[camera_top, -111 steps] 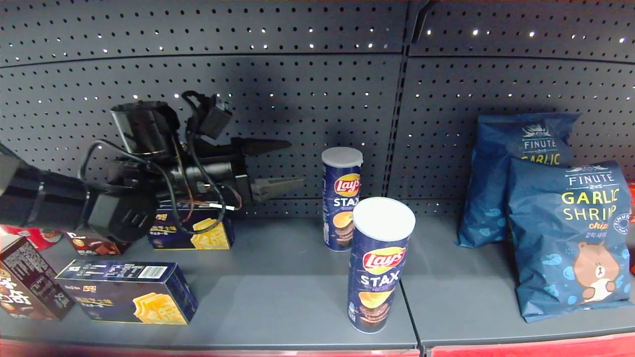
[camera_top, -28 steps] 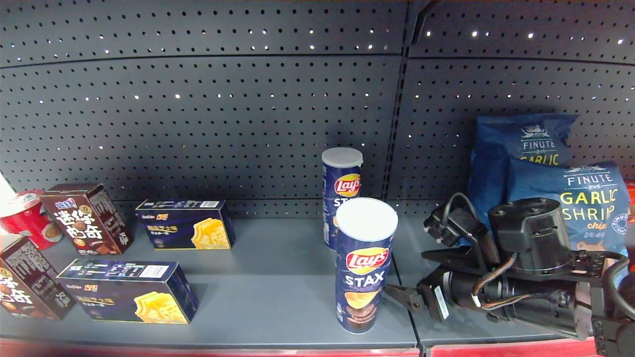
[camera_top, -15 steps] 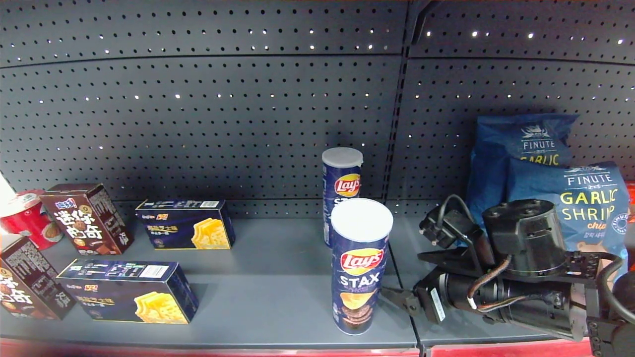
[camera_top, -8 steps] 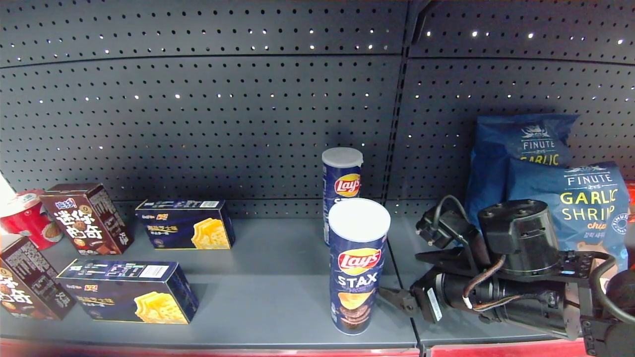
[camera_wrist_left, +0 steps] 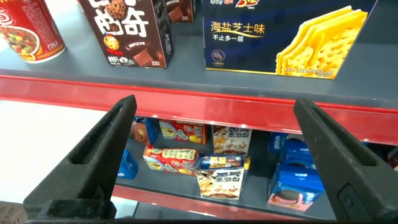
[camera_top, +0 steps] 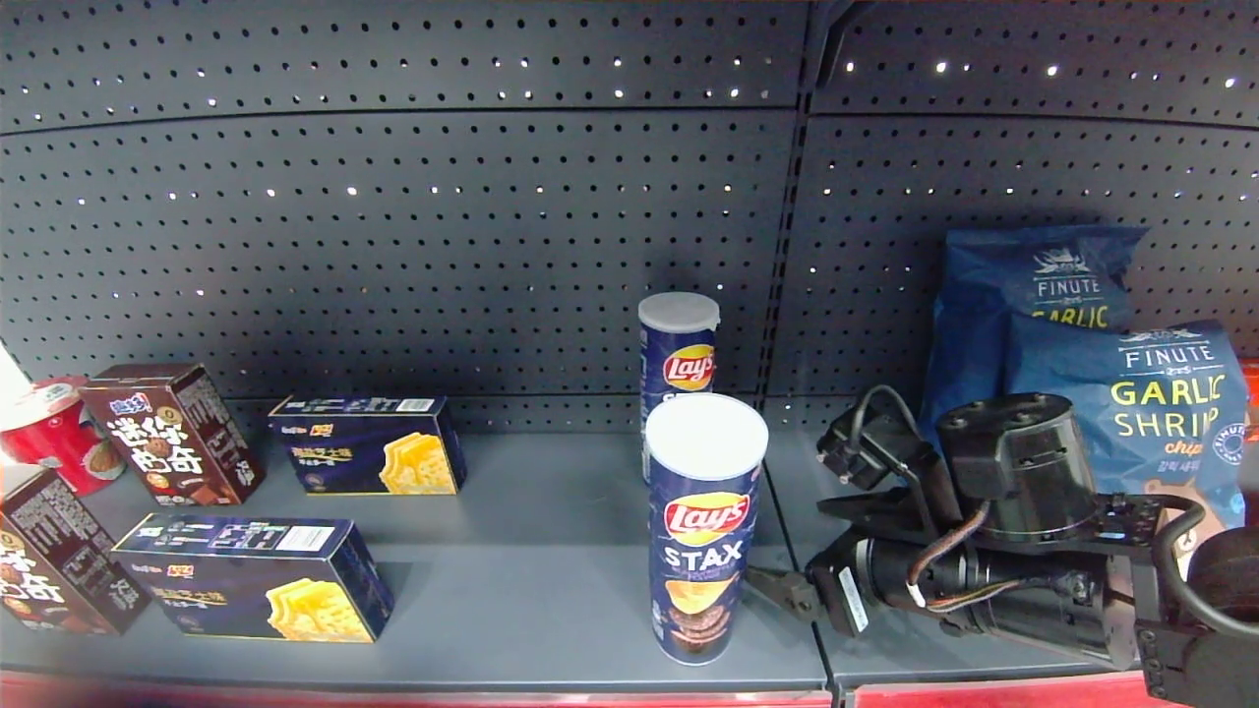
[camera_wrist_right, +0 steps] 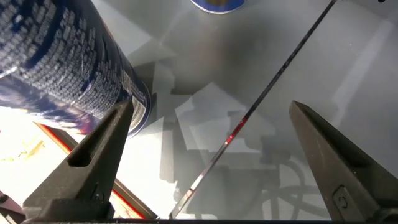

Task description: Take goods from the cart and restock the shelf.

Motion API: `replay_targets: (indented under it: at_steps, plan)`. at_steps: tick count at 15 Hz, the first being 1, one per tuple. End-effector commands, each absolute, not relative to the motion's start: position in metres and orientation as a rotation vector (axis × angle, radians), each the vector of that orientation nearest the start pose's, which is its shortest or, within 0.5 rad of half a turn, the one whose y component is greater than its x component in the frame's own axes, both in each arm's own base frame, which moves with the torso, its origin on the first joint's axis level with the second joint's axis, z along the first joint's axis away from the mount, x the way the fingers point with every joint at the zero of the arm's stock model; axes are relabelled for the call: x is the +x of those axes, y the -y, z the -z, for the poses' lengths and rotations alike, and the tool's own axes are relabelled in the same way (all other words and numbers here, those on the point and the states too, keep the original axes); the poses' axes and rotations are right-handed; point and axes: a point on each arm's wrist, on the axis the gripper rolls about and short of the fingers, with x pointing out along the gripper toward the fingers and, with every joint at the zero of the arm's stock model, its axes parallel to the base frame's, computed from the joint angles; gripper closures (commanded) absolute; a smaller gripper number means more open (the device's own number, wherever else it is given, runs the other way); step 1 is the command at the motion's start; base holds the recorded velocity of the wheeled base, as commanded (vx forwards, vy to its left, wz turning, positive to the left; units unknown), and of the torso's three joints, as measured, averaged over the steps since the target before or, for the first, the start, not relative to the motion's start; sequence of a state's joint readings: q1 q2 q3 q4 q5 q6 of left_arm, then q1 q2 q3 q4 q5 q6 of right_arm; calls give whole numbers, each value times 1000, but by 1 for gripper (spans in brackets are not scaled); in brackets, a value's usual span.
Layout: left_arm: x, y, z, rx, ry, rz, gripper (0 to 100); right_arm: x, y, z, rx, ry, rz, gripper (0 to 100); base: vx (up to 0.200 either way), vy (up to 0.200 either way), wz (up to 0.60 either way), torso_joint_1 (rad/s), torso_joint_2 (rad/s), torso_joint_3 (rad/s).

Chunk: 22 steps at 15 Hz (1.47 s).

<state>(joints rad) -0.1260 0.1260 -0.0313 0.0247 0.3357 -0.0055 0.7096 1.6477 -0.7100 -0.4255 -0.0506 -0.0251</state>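
1. The front chip can (camera_top: 704, 531), a tall dark blue cardboard tube with a white plastic lid, stands upright near the front edge of the grey metal shelf (camera_top: 551, 560). It is just left of the seam between two shelf panels.
2. The right gripper (camera_wrist_right: 209, 115) lies low over the shelf just right of that can, its jaws spread wide and holding nothing. One fingertip (camera_wrist_right: 121, 115) is at the can's lower side; whether it touches I cannot tell.
3. A second chip can (camera_top: 678, 364) of the same kind stands upright right behind the first, near the dark perforated back panel (camera_top: 443, 246).
4. At the right a blue foil crisp bag (camera_top: 1131, 413) leans upright, with another blue bag (camera_top: 1023, 295) behind it.
5. To the left lie two dark blue cracker boxes (camera_top: 256, 580) (camera_top: 369, 447). Beyond them are two brown chocolate boxes (camera_top: 172, 433) (camera_top: 54, 560) and a red cup (camera_top: 49, 433).
6. The left gripper (camera_wrist_left: 214, 102) hangs before the shelf's red front edge (camera_wrist_left: 249, 109), jaws wide apart and empty.
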Motion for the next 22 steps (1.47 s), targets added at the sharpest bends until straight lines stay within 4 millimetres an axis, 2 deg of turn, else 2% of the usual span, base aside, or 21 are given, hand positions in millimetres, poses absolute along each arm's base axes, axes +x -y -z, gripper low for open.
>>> replay_targets:
  at_steps: [1,13,17,20,22]
  plan:
    - [-15,-9,-85,21,-116,-209,0,211,-180,-152,-217,-478,-651,0,0,0,0,0,0,0]
    - [-15,-9,-84,8,-118,-210,0,213,-185,-151,-220,-479,-661,0,0,0,0,0,0,0]
    - [-15,-9,-84,2,-117,-210,0,211,-178,-150,-219,-482,-645,0,0,0,0,0,0,0]
    - [-15,-9,-84,2,-117,-208,0,210,-163,-166,-187,-434,-605,0,0,0,0,0,0,0]
    - [-15,-9,-84,2,-117,-208,0,200,-147,-192,-132,-343,-578,0,0,0,0,0,0,0]
